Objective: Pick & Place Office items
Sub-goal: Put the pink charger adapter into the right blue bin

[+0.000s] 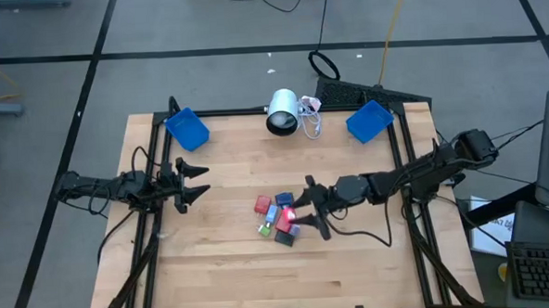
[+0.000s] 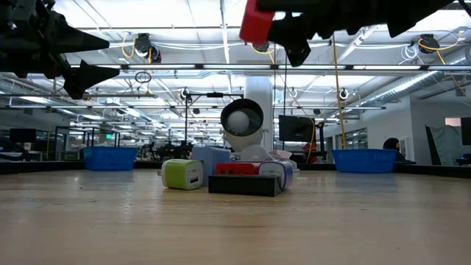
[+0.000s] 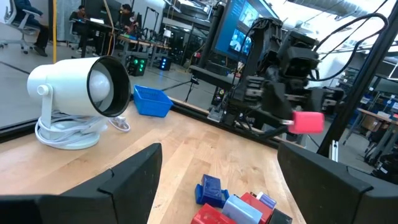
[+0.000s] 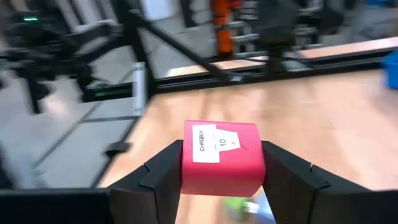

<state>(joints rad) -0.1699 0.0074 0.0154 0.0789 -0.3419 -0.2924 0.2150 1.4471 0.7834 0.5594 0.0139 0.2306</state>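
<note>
A pile of small office items (image 1: 277, 219) lies at the table's middle. It holds red, blue, green and dark grey blocks; the low view shows a green one (image 2: 182, 174) and a flat dark one (image 2: 244, 185) resting on the wood. My right gripper (image 1: 305, 205) reaches in from the right and is shut on a red block (image 4: 221, 158) with a white label, high above the pile (image 2: 256, 20). My left gripper (image 1: 198, 182) waits open over the table's left part, pointing level at the pile (image 3: 230, 202), with nothing between its fingers. My right gripper pinches the red block by two opposite sides (image 4: 188, 163) between its two fingers, the labelled face turned toward the wrist camera. The fingers lie about level and come from the table's right side. The block is lifted clear, well above the pile and the table.
Two blue bins stand at the far left (image 1: 188, 130) and far right (image 1: 370, 120) corners. A white lamp-like cylinder (image 1: 283, 112) with a coiled cable stands at the far edge between them. Black frame rails (image 1: 147, 215) run along the table's left and right sides.
</note>
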